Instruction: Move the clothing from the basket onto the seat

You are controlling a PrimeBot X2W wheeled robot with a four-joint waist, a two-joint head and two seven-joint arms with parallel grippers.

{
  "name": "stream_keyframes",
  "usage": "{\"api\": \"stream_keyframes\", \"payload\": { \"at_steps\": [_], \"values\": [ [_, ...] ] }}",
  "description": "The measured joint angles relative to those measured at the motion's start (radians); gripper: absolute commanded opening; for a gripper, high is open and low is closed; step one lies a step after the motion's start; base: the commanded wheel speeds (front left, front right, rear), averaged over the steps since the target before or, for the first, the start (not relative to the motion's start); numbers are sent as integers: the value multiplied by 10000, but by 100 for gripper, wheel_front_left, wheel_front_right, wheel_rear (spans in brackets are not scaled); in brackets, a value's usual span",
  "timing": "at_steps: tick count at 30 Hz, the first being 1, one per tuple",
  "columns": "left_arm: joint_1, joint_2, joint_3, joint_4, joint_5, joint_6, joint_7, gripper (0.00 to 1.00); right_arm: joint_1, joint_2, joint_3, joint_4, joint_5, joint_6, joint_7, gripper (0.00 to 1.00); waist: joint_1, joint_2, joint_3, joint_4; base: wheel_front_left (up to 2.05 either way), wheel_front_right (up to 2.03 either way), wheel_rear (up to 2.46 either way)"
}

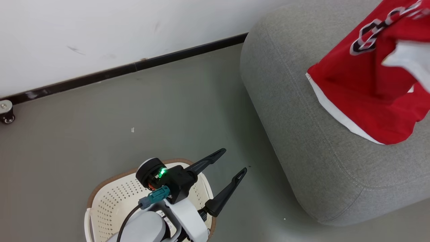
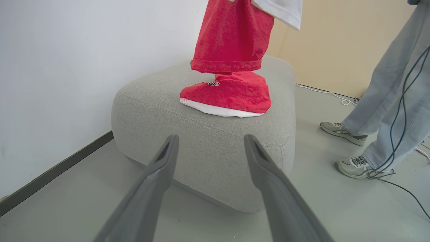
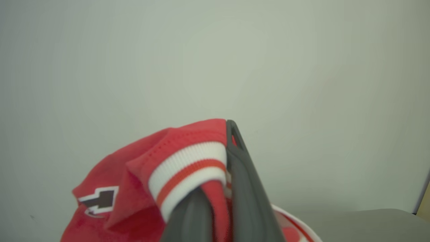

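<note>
The red jersey (image 1: 369,90), with white trim and black-and-white lettering, hangs over the grey seat (image 1: 302,134). In the right wrist view my right gripper (image 3: 228,141) is shut on the jersey's (image 3: 188,168) striped collar band. In the left wrist view the jersey's lower end (image 2: 228,94) rests crumpled on the seat (image 2: 201,141). My left gripper (image 1: 232,161) stands open and holds nothing, above the far rim of the cream basket (image 1: 100,191), fingers pointing toward the seat. Between its own fingers (image 2: 211,139) the seat's front side shows. The visible part of the basket's inside is bare.
A white wall with a dark baseboard (image 1: 134,67) runs behind the grey floor. A small caster (image 1: 6,112) sits by the wall at far left. A person's legs and shoes (image 2: 356,164) stand right of the seat, with cables (image 2: 399,127) trailing on the floor.
</note>
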Motion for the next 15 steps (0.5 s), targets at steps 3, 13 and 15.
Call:
{"api": "stream_keyframes", "payload": {
  "at_steps": [3,13,15],
  "values": [
    [-1,35,-4,-86,0,4,121,100,-582,-330,-291,253,71,0,0,0,0,0,197,40,0,0,0],
    [-27,370,-25,-585,102,73,487,100,-1737,-1294,-48,1994,245,0,0,0,0,0,1024,267,0,0,0],
    [-35,430,-12,-677,107,73,568,100,-1805,-1333,-84,1990,146,0,0,0,0,0,1188,320,0,0,0]
  ]
}}
